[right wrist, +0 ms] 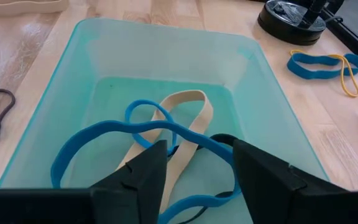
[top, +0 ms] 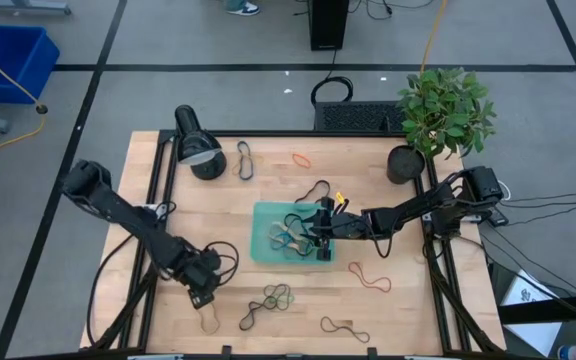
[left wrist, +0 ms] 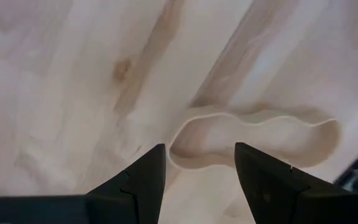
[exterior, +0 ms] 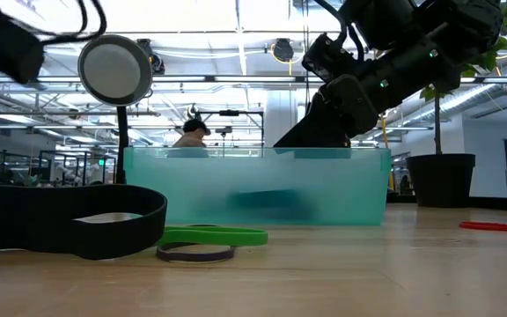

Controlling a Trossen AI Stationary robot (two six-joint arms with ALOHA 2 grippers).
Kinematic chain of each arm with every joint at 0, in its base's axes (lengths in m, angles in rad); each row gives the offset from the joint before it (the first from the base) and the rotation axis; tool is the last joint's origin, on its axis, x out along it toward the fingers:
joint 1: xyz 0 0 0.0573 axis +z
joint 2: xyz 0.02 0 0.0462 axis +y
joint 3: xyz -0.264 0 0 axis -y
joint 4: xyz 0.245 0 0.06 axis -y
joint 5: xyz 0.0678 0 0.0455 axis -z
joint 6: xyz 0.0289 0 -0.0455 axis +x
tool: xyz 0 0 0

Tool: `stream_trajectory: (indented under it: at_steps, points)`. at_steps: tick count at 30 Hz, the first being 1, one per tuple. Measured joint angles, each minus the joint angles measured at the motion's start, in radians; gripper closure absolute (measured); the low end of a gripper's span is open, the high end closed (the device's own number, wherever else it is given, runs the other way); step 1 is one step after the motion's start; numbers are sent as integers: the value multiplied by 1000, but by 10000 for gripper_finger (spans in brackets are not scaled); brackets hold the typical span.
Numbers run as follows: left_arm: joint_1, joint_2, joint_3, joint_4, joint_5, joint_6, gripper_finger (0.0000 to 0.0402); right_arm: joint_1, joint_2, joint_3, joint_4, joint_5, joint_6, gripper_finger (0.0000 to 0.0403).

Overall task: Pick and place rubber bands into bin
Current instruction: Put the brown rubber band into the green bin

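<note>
The teal bin [top: 263,215] sits mid-table; it also shows in the low view [exterior: 253,185]. In the right wrist view, a blue band [right wrist: 98,134], a tan band [right wrist: 188,115] and a black band [right wrist: 225,140] lie on its floor. My right gripper [right wrist: 199,143] hangs open and empty over the bin [top: 320,240]. My left gripper [top: 206,298] is open, low over the table near its front left. Its fingers stand on either side of one end of a tan rubber band [left wrist: 253,134] that lies flat on the wood.
Loose bands lie around the bin: black [top: 244,160], orange [top: 300,159], red [top: 368,277], a green and black cluster [top: 273,297], black [top: 343,327]. A black lamp [top: 196,150] and a potted plant [top: 443,110] stand along the far edge.
</note>
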Motion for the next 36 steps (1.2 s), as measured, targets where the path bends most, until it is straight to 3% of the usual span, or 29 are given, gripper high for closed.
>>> stream_trajectory:
  at_steps: [10,17,21,29,36]
  points:
    - [4,177,0,2,0,65,204,0,0,0,0,0,-2,224]
    - [13,234,4,23,60,135,209,0,0,0,0,0,-3,223]
    - [22,230,3,25,74,137,249,0,0,0,0,0,-3,221]
    - [28,230,2,30,95,161,380,0,0,0,1,0,-3,220]
    - [28,230,1,30,117,166,392,5,0,0,45,0,-3,220]
